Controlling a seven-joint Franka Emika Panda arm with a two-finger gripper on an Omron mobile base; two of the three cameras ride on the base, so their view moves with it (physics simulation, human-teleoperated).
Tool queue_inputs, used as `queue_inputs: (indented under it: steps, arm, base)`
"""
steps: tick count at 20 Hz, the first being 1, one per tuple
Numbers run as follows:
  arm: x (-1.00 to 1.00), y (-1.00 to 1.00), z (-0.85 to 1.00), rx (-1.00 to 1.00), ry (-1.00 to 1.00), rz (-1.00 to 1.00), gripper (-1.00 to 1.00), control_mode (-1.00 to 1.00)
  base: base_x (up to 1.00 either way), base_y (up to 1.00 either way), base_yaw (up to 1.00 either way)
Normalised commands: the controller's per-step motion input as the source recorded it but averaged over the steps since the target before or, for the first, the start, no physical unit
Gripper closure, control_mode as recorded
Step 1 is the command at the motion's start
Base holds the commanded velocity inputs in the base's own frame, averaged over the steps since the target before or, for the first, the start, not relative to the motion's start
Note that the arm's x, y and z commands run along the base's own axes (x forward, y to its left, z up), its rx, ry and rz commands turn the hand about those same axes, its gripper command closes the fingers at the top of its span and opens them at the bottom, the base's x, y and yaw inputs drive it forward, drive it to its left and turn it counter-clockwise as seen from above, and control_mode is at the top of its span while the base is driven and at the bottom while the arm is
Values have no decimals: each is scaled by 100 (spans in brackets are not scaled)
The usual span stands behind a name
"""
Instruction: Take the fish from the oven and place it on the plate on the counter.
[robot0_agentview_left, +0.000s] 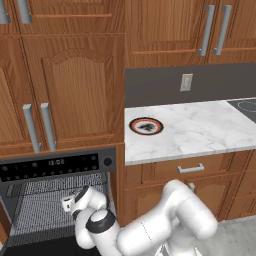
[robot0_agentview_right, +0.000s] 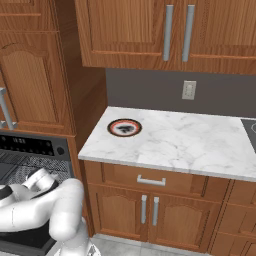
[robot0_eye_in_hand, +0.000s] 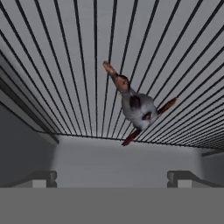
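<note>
You are hovering the gripper (robot0_eye_in_hand: 112, 179), jaws spread wide, over the fish (robot0_eye_in_hand: 136, 106) at frame centre, lining up a grasp on the oven (robot0_agentview_left: 55, 200) rack.

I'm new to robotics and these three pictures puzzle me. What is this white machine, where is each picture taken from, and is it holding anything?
It is a white robot arm on a driving base in a simulated kitchen. Two pictures come from cameras behind the arm, to its left and right. Both show the open black oven it reaches into and the white marble counter, where a small red-rimmed plate sits. The third looks along the gripper, whose two dark fingertips stand wide apart at the bottom. Beyond them a small grey fish lies on the wire rack. Nothing is held.
</note>
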Motion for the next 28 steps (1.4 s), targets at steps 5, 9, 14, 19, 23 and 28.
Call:
queue_inputs:
  steps: [5, 9, 14, 19, 23, 28]
  arm:
    - [13, 0, -29, 0, 0, 0, -100, -100]
    - [14, 0, -33, 0, 0, 0, -100, -100]
    - [14, 0, -41, 0, 0, 0, -100, -100]
    - [3, -1, -43, 0, 0, 0, -100, -100]
    - [0, -6, -48, 0, 0, 0, -100, -100]
    - [0, -17, -53, 0, 0, 0, -100, -100]
  base:
    - [0, 0, 0]
    - [0, 0, 0]
    - [0, 0, 0]
    - [0, 0, 0]
    - [0, 0, 0]
    - [0, 0, 0]
